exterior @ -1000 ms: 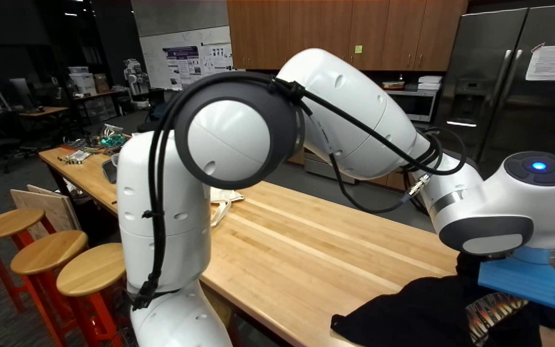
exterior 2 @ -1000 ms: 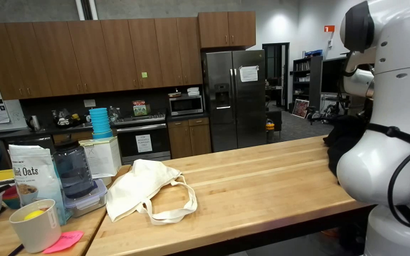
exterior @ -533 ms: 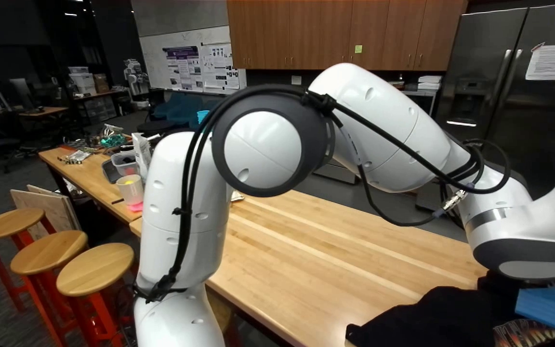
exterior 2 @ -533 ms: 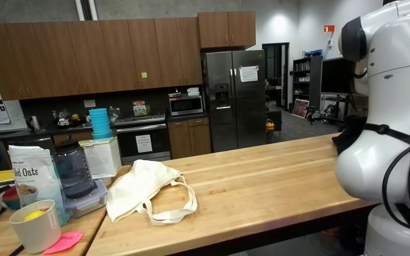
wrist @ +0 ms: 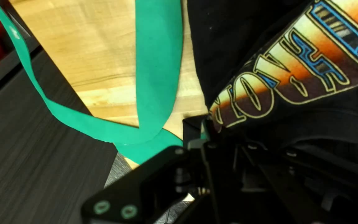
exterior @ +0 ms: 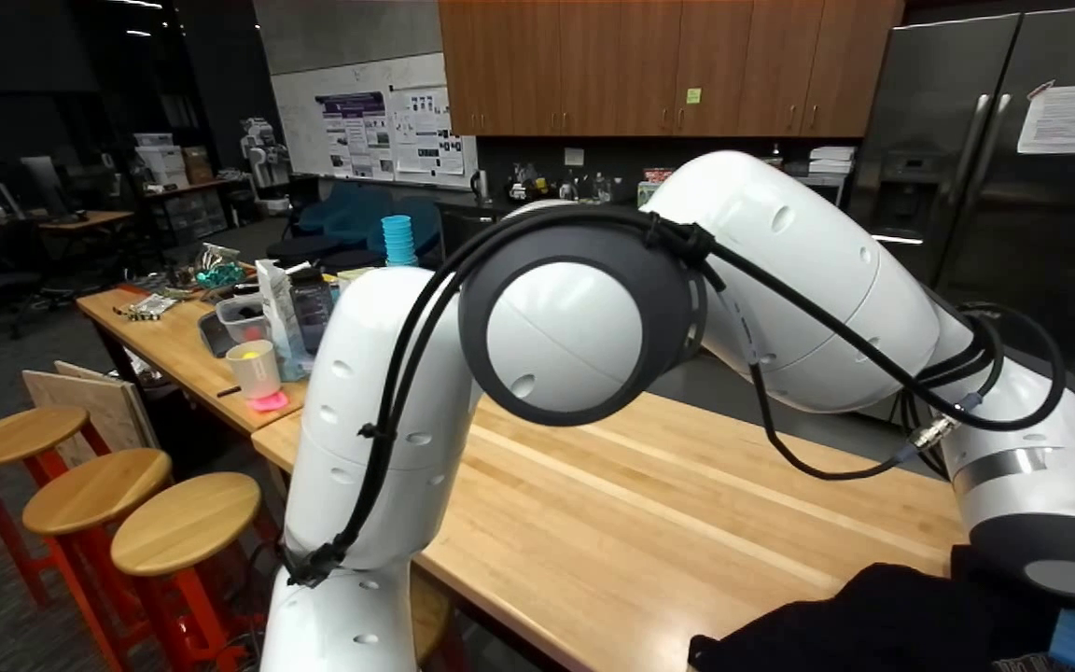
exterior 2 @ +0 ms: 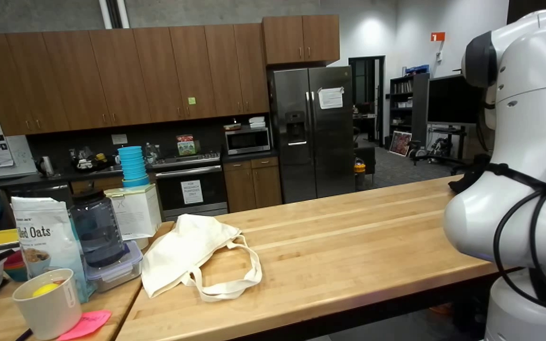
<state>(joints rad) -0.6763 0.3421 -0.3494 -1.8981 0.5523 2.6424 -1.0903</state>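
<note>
Since one second ago, the white jointed robot arm point(exterior: 743, 280) has moved toward the right border of an exterior view, and its elbow point(exterior: 564, 336) has come lower; the black cloth with orange, yellow and blue printed letters point(wrist: 275, 84) has shifted the same way. Now the forearm point(exterior: 827, 308) slopes downward, with the wrist point(exterior: 1051, 546) low, near the cloth on the light wooden surface point(exterior: 649, 523). In the wrist view, the end effector point(wrist: 209, 130) is nearly closed and pinches a part of this cloth, which spreads out from the grip, just beside a flat green band point(wrist: 158, 68).
</note>
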